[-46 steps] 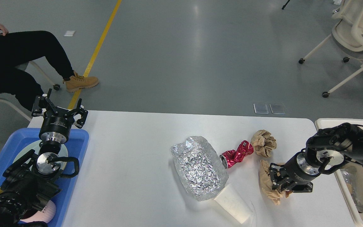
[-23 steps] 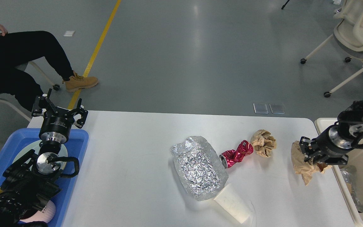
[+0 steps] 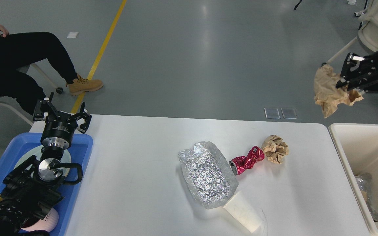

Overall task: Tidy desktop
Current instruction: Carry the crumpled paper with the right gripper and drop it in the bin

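Observation:
The white desktop (image 3: 143,170) carries a crumpled foil sheet (image 3: 207,173), a crushed red can (image 3: 246,160), a brown paper ball (image 3: 275,148) and a white paper cup (image 3: 243,212) on its side. My right gripper (image 3: 346,80) is raised high at the right edge of the view, shut on a crumpled brown paper (image 3: 330,91) that hangs in the air above the table's far right corner. At the table's far left corner, over the blue tray (image 3: 77,170), my left gripper (image 3: 62,113) stands open and holds nothing.
A cream bin (image 3: 356,150) with some clear wrapping inside stands off the table's right end. The blue tray holds a pale plate (image 3: 21,160) and a pink cup (image 3: 49,219). A seated person's legs (image 3: 28,62) are at the far left, wheeled chairs (image 3: 376,26) at the far right.
My right gripper has lifted the brown paper off the table and swung it up and to the right, high above the bin's far corner. The left arm has not moved.

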Controlling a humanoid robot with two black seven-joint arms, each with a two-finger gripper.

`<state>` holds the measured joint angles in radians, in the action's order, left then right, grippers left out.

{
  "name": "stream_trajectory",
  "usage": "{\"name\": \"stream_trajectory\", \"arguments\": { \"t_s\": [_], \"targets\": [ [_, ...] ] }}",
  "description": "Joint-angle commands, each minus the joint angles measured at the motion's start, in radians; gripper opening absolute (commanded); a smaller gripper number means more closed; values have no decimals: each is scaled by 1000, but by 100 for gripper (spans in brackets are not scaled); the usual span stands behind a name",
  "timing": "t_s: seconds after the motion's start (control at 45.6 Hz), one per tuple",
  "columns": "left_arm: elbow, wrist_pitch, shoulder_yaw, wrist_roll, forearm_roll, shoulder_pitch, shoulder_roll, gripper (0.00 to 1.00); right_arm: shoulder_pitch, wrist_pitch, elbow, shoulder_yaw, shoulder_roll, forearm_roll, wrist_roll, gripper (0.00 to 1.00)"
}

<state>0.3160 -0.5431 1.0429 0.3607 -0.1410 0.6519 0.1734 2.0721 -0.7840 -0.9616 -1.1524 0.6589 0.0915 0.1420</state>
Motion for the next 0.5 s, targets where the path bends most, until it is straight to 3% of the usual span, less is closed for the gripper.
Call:
{"name": "stream_trajectory", "arguments": {
  "t_s": [0.0, 0.153, 0.241, 0.372, 0.482],
  "targets": [
    [0, 0, 0, 1, 0, 0, 0, 97, 52, -9, 7, 11, 22, 8, 1, 0],
    [0, 0, 0, 0, 0, 0, 0, 97, 34, 23, 20, 2, 56, 1, 1, 0],
    [0, 0, 0, 0, 0, 0, 0, 97, -30, 92, 52, -9, 80, -6, 1, 0],
    [0, 0, 0, 0, 0, 0, 0, 97, -246, 241, 154, -7, 97, -6, 1, 0],
    [0, 0, 0, 0, 0, 0, 0, 97, -545, 391, 290, 14, 96, 0, 1, 0]
  ]
}}
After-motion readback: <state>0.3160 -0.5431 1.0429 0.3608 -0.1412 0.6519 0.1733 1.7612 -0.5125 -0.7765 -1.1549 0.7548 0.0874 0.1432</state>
